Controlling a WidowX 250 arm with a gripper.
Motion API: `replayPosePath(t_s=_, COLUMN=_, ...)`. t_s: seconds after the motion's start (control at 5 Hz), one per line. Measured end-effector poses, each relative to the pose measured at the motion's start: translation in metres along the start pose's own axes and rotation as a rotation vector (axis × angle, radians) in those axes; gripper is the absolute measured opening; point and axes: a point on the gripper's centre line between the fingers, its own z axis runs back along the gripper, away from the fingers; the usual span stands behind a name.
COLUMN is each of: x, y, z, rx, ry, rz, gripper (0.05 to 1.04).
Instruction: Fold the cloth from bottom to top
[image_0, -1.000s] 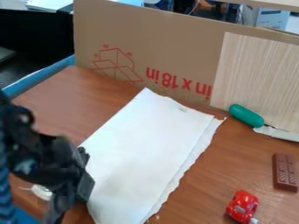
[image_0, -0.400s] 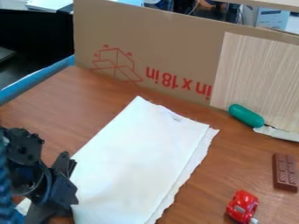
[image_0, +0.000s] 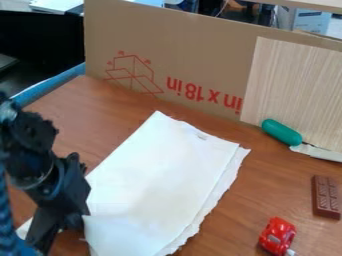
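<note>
Slightly down and left, the white cloth (image_0: 163, 180) had shifted on the table (image_0: 100, 117) since the first frame. It lay beside the gripper (image_0: 69, 212); I couldn't tell whether the jaws were wide, narrow or holding fabric. I judged it light, soft and floppy, best pinched at its bottom edge. Its long axis slanted from lower left to upper right.

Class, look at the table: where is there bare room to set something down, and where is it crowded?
One bare patch of table lies between the cloth's upper-left edge and the cardboard; another between the cloth, green handle, chocolate bar and red toy car. Lower left is crowded: the gripper is at the cloth's edge.
</note>
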Motion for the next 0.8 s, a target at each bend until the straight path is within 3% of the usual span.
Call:
replayPosePath(t_s=0.4, x=0.013, y=0.045, z=0.012, rx=-0.231, ry=0.010, rz=0.203, gripper=0.064)
replayPosePath(t_s=0.8, x=0.009, y=0.099, z=0.012, rx=-0.387, ry=0.045, rz=0.384, gripper=0.064)
